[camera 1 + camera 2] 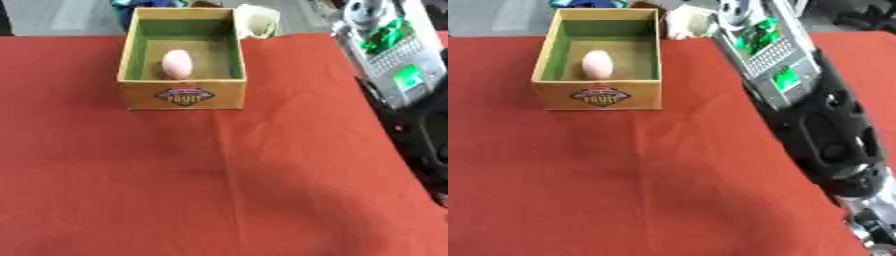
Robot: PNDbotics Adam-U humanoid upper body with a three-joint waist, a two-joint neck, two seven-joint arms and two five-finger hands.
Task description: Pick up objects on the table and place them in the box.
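While my right arm [815,115], black with silver and green-lit parts, stretches up the right side of the red-cloth-covered table [219,190], its hand lies beyond what I can see, so I cannot tell how its fingers stand. My left hand shows nowhere. A pale pink egg-shaped object [177,64] rests inside the open yellow cardboard box with a green lining [183,95], near its front wall.

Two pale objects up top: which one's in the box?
The pink egg-shaped one, lying on the brown floor of the box. The other, a whitish thing, sits outside, behind the box's far right corner.
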